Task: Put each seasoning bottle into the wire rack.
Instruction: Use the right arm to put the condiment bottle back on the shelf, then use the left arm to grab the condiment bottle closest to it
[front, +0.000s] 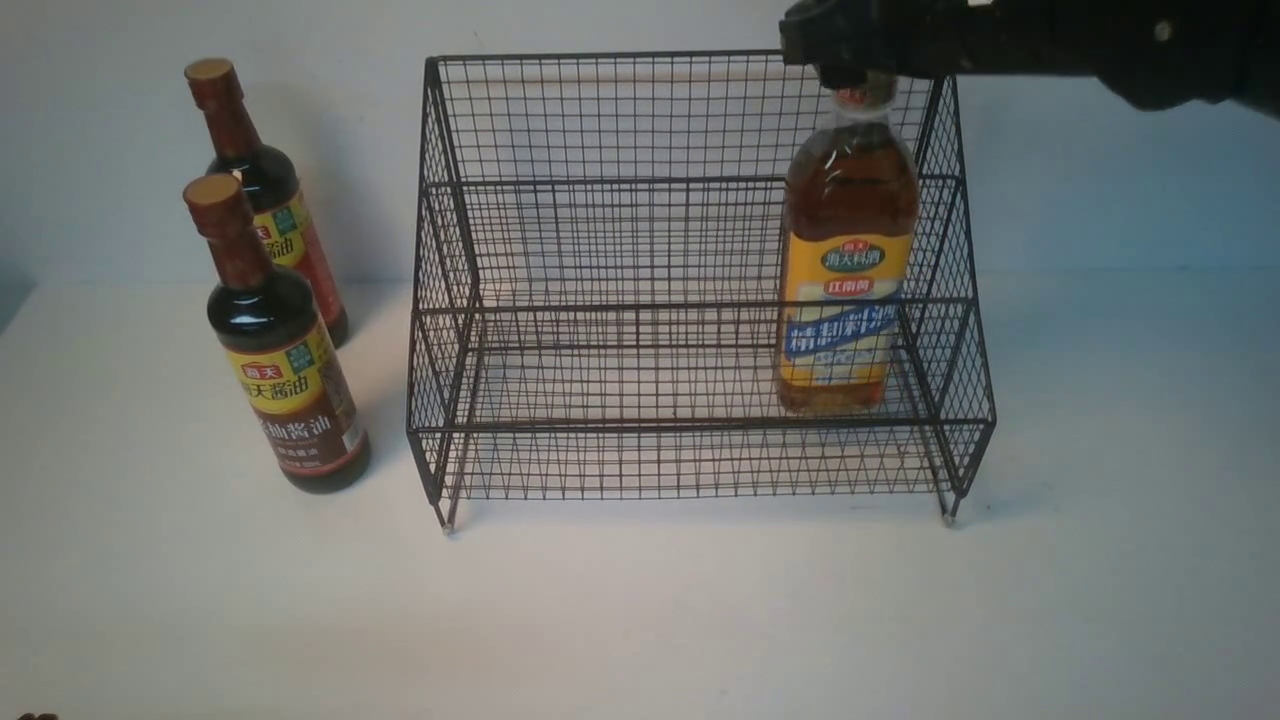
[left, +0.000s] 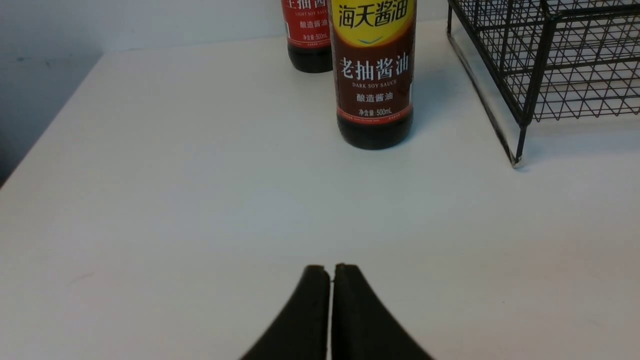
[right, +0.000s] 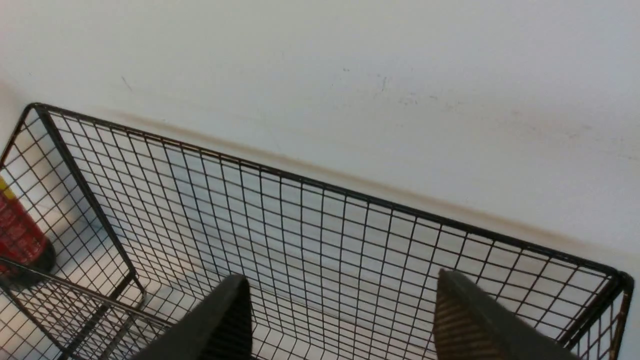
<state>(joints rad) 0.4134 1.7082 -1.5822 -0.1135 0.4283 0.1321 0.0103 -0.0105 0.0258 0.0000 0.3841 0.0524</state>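
Front view: amber bottle (front: 848, 290) upright, top upward, in wire rack (front: 600, 55).

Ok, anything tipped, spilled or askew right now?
Nothing stands out. The amber bottle stands upright in the wire rack; the near soy bottle and the far soy bottle stand upright on the table beside it. No spills.

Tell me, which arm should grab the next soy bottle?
Probably the left: the left pincer faces the near soy bottle, left of the wire rack. The right pincer hangs over the rack's right end.

near soy-sauce bottle (left: 374, 75) "DARK SOY SAUCE", "500mL", "海天酱油"
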